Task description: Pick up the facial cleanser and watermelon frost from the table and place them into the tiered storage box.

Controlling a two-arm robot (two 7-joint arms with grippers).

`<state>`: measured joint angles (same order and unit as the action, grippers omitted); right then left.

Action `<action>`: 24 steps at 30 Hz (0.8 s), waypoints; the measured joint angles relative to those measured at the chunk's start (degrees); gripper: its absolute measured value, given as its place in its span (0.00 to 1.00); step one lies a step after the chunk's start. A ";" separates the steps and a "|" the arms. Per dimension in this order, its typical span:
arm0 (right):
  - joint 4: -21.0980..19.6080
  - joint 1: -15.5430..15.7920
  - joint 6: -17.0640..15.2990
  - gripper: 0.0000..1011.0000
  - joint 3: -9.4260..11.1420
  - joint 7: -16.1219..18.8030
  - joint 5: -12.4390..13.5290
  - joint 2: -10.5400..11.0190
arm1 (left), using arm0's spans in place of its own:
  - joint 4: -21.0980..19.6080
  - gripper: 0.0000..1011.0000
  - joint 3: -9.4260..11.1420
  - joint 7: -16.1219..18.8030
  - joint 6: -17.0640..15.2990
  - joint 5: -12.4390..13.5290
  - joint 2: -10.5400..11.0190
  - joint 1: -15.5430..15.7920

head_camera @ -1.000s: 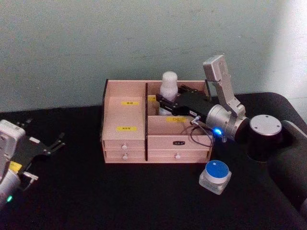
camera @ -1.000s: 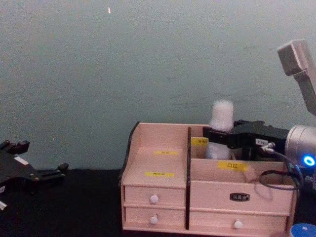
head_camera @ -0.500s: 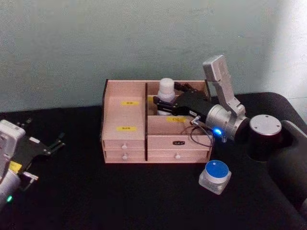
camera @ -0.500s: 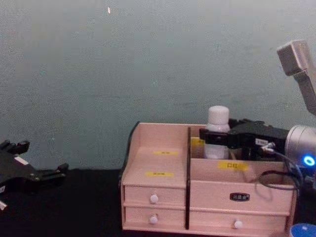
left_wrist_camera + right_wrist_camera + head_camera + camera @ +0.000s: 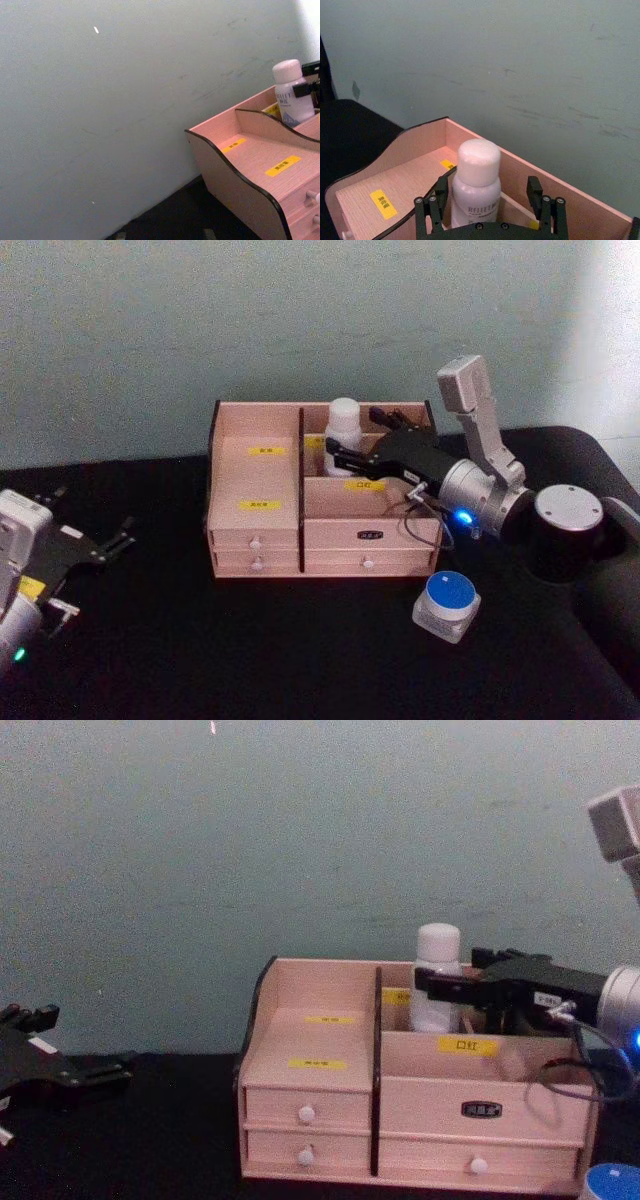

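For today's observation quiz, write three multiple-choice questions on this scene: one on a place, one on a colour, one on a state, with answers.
1. Where in the pale wooden storage box does the tall white cylindrical bottle stand?
A. left front tier
B. a drawer
C. rear right compartment

2. What colour is the round lid of the squat clear-glass jar on the black table?
A. blue
B. red
C. green

3. How is the right gripper?
A. shut on the jar
B. open around the bottle
C. shut, empty

Answers:
1 C: it stands behind the right front tier.
2 A: the lid shows blue.
3 B: the right wrist view shows a gap beside the bottle; the left gripper sits parked at left.
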<state>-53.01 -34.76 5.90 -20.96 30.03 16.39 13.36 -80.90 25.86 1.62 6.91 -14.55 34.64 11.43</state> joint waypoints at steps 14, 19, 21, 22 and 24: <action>-10.61 5.06 -0.99 0.99 1.92 0.28 3.69 3.27 | 0.00 0.99 0.00 0.00 0.00 0.00 0.00 0.00; -14.54 7.15 -1.24 0.99 2.39 0.17 4.90 4.85 | 0.00 0.99 0.00 0.00 0.00 0.00 0.00 0.00; -15.95 7.96 -1.39 0.99 2.58 -0.02 5.33 5.46 | 0.00 0.99 0.00 0.00 0.00 0.00 0.00 0.00; -16.53 8.26 -1.45 0.99 2.64 -0.08 5.51 5.68 | 0.00 0.99 0.00 0.00 0.00 0.00 0.00 0.00; -18.08 9.18 -1.54 0.99 2.93 -0.15 6.05 6.39 | 0.00 0.99 0.00 0.00 0.00 0.00 0.00 0.00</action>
<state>-71.09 -25.59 4.36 -18.02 29.88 22.44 19.76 -80.90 25.86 1.62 6.91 -14.55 34.65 11.43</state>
